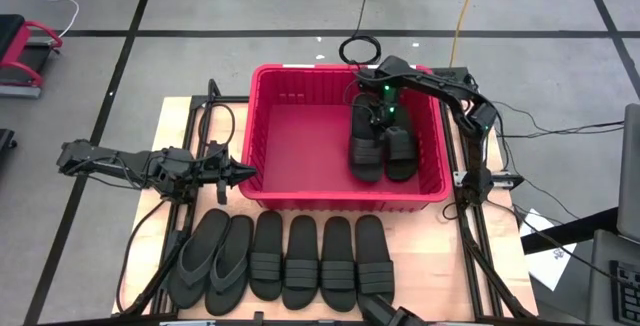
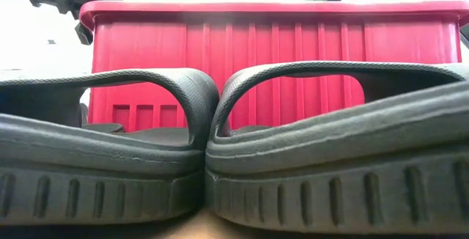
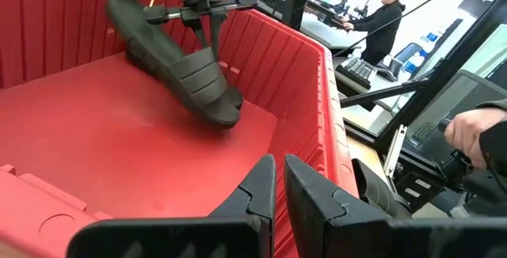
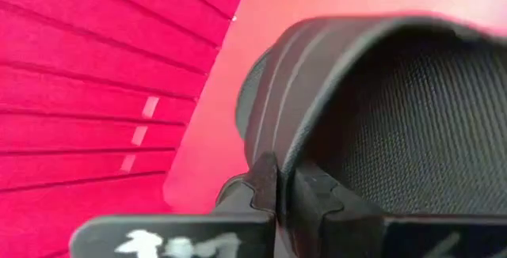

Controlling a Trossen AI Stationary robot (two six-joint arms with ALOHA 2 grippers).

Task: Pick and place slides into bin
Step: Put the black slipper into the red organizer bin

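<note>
Holding one ribbed-strap slide (image 1: 367,144) by its band, your right gripper (image 1: 374,116) stands over the far right part of the red bin (image 1: 300,194), fingers pinched together on the strap; the right wrist view shows them clamped across the band's edge. That slide hangs tilted, its toe end down on or just above the bin floor and its heel raised toward the far wall, with its long axis running from far wall to near wall. A second slide (image 1: 401,146) shows just beside it in the high view, parallel to it, on the side toward the right wall; you cannot tell from these views whether the two touch. Item three, the stock still to move: six slides in a row (image 1: 285,258) on the table in front of the bin's near wall, two thong-style at the left end and four ribbed-band ones to their right, all with long axes pointing toward the bin. Your left gripper (image 1: 238,174) waits just outside the bin's left wall, near its front corner, fingers nearly together and holding nothing. For the coming release, the held slide lies straight below the right fingers. For the next pick, judge the left arm nearer to the row, above all to its thong-style end.
</note>
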